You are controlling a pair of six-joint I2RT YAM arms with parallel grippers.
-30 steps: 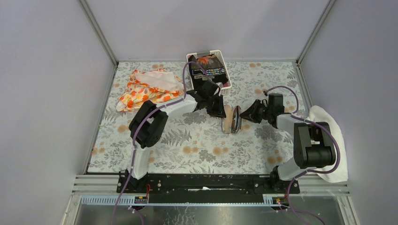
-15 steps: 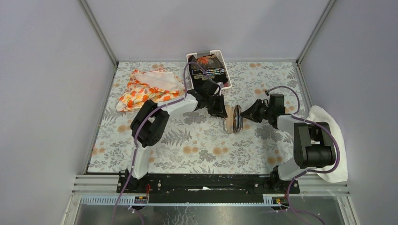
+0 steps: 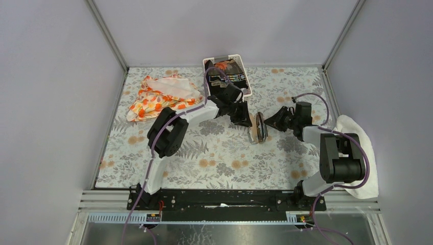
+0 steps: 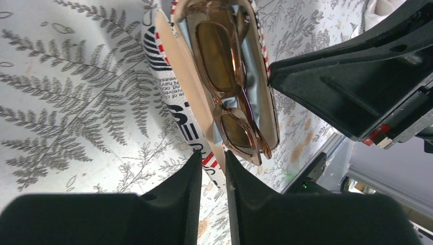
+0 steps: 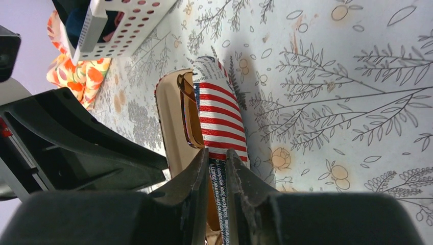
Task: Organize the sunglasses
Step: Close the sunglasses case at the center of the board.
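The brown-framed sunglasses [image 4: 224, 66] lie inside an open tan case [image 3: 258, 127] that stands on edge mid-table. In the left wrist view, my left gripper [image 4: 213, 155] is shut on the tan lettered flap of the case [image 4: 173, 92], just below the lenses. My right gripper [image 5: 217, 155] is shut on the opposite wall of the case [image 5: 219, 112], the red-and-white striped one, and the sunglasses' frame [image 5: 188, 109] shows at its edge. From above, the left gripper [image 3: 245, 118] and the right gripper [image 3: 270, 122] face each other across the case.
A white perforated basket [image 3: 207, 62] with dark contents stands at the back centre, just behind the left arm. An orange floral cloth [image 3: 161, 94] lies back left. A white cloth [image 3: 357, 138] hangs at the right table edge beside the right arm.
Both grippers and the case between them have shifted a little right and toward the back. The left arm reaches further out. Both grips look unchanged.
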